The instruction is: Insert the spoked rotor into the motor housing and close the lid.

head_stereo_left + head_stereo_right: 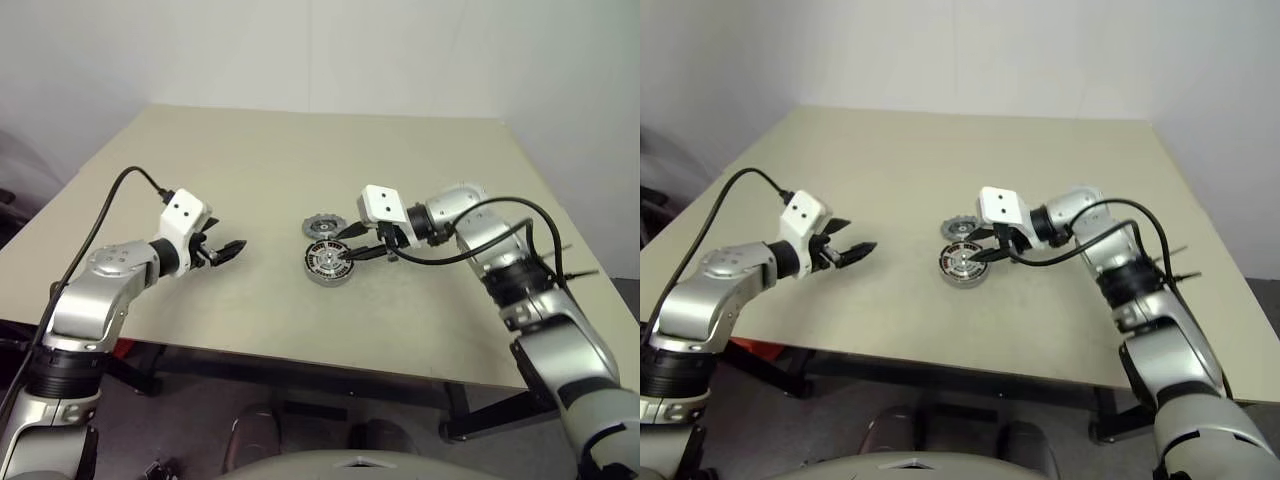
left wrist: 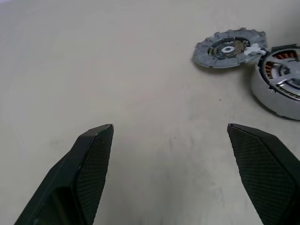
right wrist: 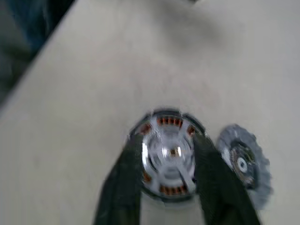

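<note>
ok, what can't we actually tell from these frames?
- Whether the rotor is fully seated in the housing: the right wrist view is blurred, and the part is too small in the head views.
- Whether the right gripper touches the rotor: its fingers straddle it, but blur hides any contact.
- Far side of the housing: cut off by the frame edge in the left wrist view.
- Underside of the lid: it lies flat on the table.

Spoked rotor (image 3: pixel 168 152) in motor housing (image 1: pixel 328 263); lid (image 1: pixel 322 226) just behind.

Spoked rotor (image 3: pixel 168 151) sits in motor housing (image 1: pixel 327 264); lid (image 1: pixel 322 226) beside
</note>
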You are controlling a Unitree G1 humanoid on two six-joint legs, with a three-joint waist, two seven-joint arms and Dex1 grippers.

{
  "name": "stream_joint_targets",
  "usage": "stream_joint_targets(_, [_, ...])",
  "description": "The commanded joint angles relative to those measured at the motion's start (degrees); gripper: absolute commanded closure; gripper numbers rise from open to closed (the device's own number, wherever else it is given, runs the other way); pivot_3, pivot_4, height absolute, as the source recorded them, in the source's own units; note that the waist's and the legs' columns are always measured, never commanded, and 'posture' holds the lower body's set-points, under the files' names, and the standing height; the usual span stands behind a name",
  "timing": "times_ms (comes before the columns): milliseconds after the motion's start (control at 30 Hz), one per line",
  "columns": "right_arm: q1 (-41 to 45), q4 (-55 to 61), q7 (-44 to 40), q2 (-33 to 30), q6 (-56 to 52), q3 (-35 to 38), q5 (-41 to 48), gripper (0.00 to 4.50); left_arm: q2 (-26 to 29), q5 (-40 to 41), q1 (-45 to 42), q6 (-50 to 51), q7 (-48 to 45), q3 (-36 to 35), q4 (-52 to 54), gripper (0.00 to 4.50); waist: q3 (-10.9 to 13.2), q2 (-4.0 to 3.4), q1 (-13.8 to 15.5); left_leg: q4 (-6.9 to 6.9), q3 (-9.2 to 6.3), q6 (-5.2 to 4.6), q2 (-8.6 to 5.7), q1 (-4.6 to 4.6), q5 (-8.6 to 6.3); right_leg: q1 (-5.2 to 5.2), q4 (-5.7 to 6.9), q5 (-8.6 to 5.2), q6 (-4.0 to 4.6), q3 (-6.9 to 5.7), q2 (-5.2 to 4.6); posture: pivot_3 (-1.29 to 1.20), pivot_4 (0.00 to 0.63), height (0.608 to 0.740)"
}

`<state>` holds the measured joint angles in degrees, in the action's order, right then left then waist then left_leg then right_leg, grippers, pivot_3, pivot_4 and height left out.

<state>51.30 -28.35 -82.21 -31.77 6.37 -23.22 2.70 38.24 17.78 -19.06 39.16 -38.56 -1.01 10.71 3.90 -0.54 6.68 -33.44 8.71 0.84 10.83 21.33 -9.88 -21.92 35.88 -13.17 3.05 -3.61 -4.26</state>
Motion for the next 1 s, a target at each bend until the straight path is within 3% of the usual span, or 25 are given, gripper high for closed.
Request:
stream_joint_targets(33, [6.8,-7.0,-5.7,0.9,13.2,-2.9,-4.4,1.56,0.9,-1.7,-2.7,-2.2,-1.5,2.0,0.1,0.4,0.0,0.01,-0.3,-0.03,0.0,-0.01,0.02,0.02,0.0,-0.01,0.01,0.01,0.02,0.0,0.0,0.0,0.0,0.74])
stream_joint_targets(67, [7.8,-8.9,-7.0,1.5,16.0,-4.0,-5.5,1.25,1.1,-2.1,-3.0,-2.4,-1.9,2.8,0.1,0.4,0.0,0.03,-0.6,-0.03,0.0,-0.02,0.02,0.03,0.0,-0.01,0.01,0.01,0.02,-0.01,0.0,0.0,0.0,0.74])
stream_joint_targets(367, [6.2,-10.1,-10.0,5.3,22.1,-10.9,-7.6,1.25,1.9,-2.6,-0.5,-1.9,-3.8,4.0,2.8,0.4,0.0,0.07,-1.4,-0.93,-0.07,-0.68,0.12,1.11,-0.4,-0.62,0.13,0.02,0.03,-0.16,-0.01,0.0,0.0,0.74])
stream_joint_targets(733, [5.2,-12.8,-6.3,7.8,20.6,-10.5,-10.8,1.25,-1.1,-3.2,0.6,-3.4,-3.6,5.6,2.6,0.4,0.0,0.09,-1.4,-1.19,-0.09,-0.47,0.15,0.46,-0.3,-0.27,0.82,0.01,0.02,-0.06,-0.04,0.0,0.0,0.74])
stream_joint_targets(1000, [4.8,-12.7,-5.2,7.1,19.9,-9.7,-12.1,1.25,-2.1,-2.8,1.5,-2.6,-2.9,5.3,3.7,0.4,0.0,0.09,-1.4,-1.19,-0.09,-0.43,0.14,0.53,-0.27,-0.34,0.84,0.02,0.04,-0.04,-0.03,0.0,0.0,0.74])
